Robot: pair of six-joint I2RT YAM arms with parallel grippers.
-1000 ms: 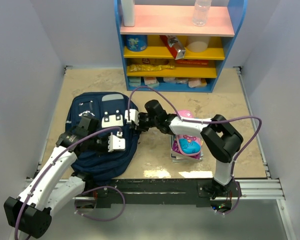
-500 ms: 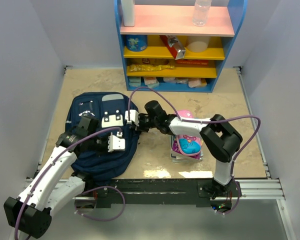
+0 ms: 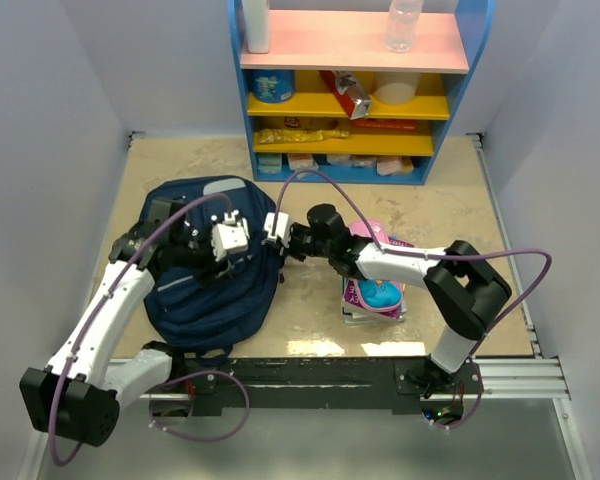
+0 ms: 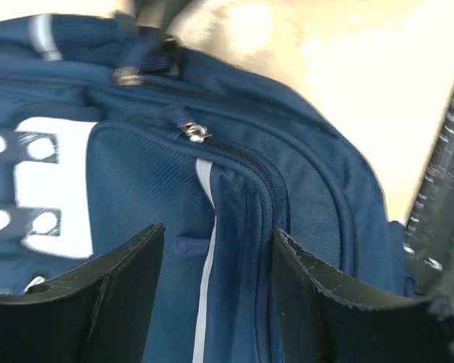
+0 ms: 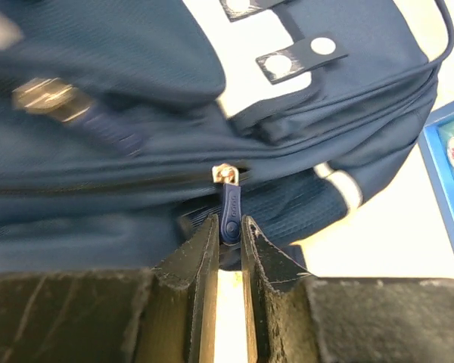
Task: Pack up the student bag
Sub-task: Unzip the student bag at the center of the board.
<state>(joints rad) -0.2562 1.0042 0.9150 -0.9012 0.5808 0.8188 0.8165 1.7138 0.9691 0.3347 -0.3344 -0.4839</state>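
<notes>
1 student bag (image 3: pixel 205 295) lies flat, right hand (image 5: pixel 228 224) pinching its zip pull (image 5: pixel 229 210).

Bare tabletop (image 3: pixel 450 205) lies open across the upper middle and right of the top view, between the shelf unit (image 3: pixel 355 95) at the top and the student bag (image 3: pixel 205 295) filling the left centre. Over the bag the left pincer (image 3: pixel 232 240) hangs with jaws apart and the right pincer (image 3: pixel 270 232) pinches a zipper pull (image 5: pixel 229 212), a narrow gap between them. The right arm (image 3: pixel 415 262) crosses the pink stack (image 3: pixel 377 292) right of centre.
</notes>
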